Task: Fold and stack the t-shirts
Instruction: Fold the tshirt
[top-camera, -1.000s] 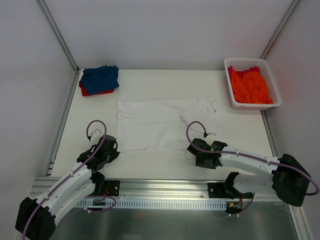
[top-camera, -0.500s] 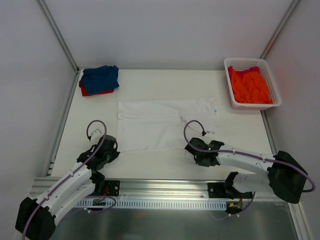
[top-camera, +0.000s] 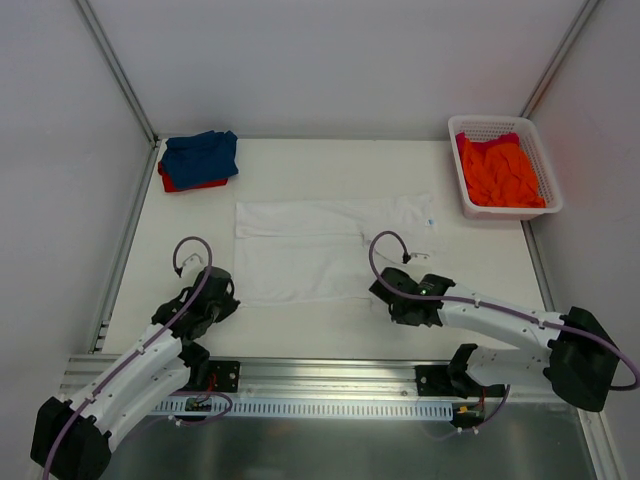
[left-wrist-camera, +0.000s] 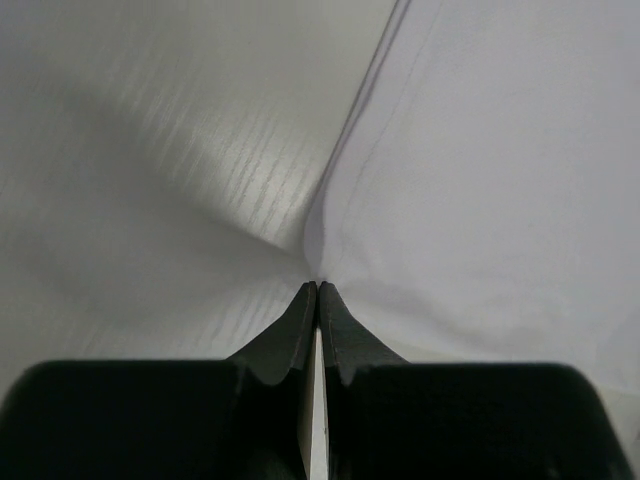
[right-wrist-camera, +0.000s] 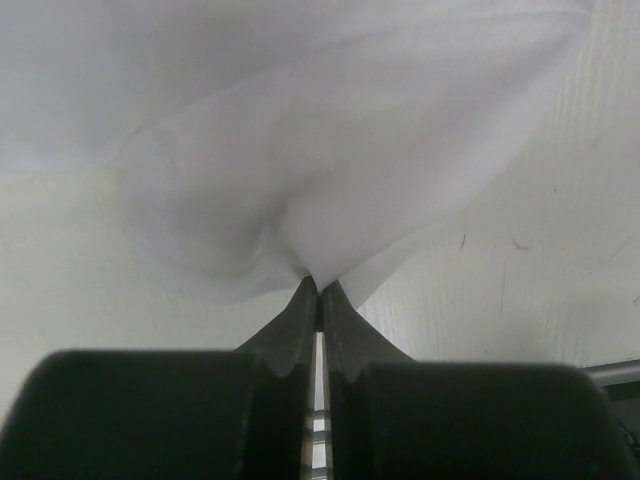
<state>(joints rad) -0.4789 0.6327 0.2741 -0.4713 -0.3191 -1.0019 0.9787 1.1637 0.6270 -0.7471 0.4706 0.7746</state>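
Note:
A white t-shirt (top-camera: 320, 250) lies spread flat in the middle of the table. My left gripper (top-camera: 228, 296) is shut on its near left corner; in the left wrist view the cloth (left-wrist-camera: 470, 180) peaks at the pinched tips of that gripper (left-wrist-camera: 318, 287). My right gripper (top-camera: 385, 290) is shut on the near right corner, where the cloth (right-wrist-camera: 330, 170) puckers up into that gripper's closed tips (right-wrist-camera: 318, 283). A blue t-shirt (top-camera: 202, 154) lies folded on a red one (top-camera: 180, 185) at the back left. An orange t-shirt (top-camera: 498, 172) fills the basket.
A white lattice basket (top-camera: 458, 128) stands at the back right against the wall, with a bit of red cloth (top-camera: 492, 139) showing at its far end. Metal frame posts rise at both back corners. A rail runs along the near table edge.
My right gripper has closed on the shirt's near right corner and shifted slightly left and forward. The left arm has stayed put, still pinching its corner.

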